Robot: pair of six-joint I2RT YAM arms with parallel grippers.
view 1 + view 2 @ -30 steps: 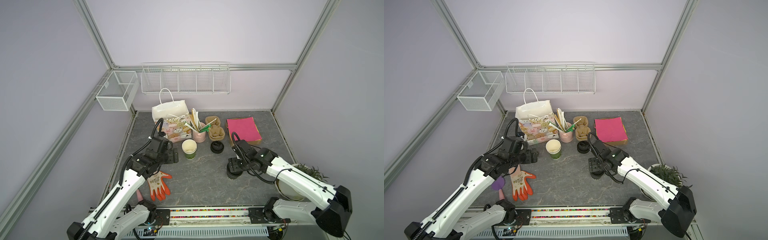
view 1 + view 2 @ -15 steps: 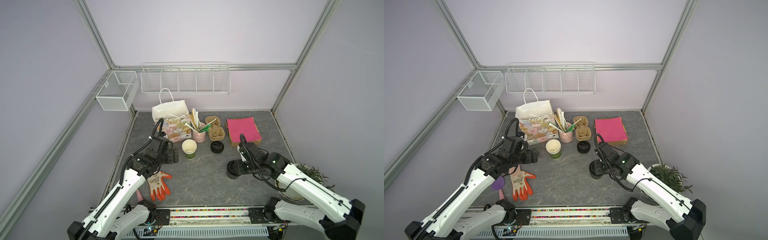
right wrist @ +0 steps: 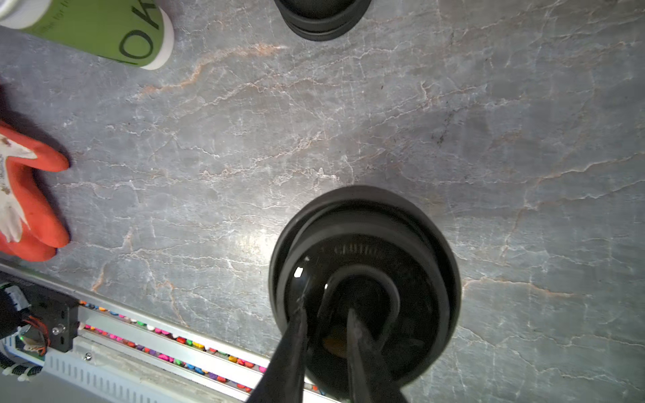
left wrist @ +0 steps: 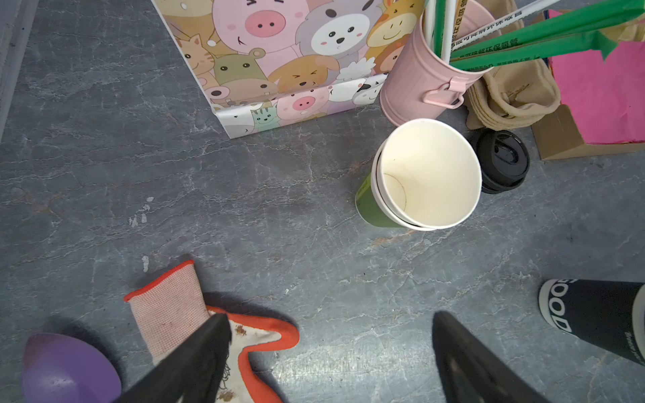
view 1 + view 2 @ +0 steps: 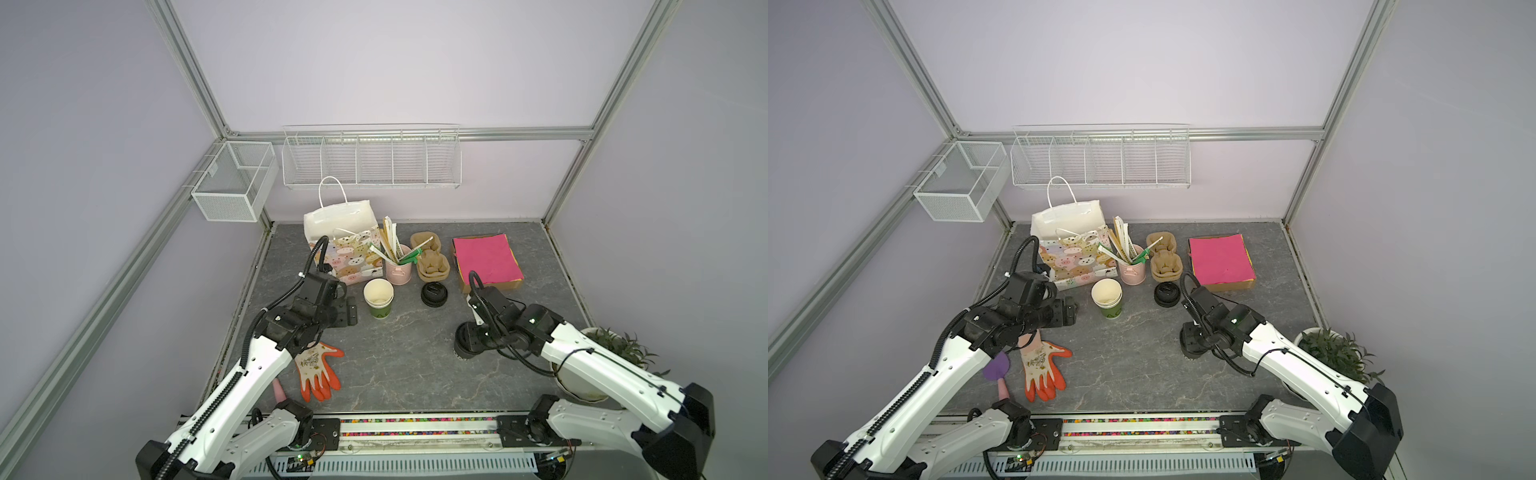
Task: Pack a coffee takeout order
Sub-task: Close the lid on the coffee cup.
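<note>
A: Noticed any change on the right?
B: Narrowed the right claw from wide to a slim gap; set its tips on the black lid of the black cup, astride the raised ridge. Cannot tell whether pinching or merely pressing
A: And on the left?
B: Unchanged: kept the left claw wide, holding nothing, above the worktop near the work glove
A: Meaning for the order?
B: Probably seating that lid, so one drink close to ready. Nothing visibly packed so far; look for the gift bag upright at the back beside the pink bucket, then the cup carrier and pink paper sheet further along that row, well apart from the cup
</note>
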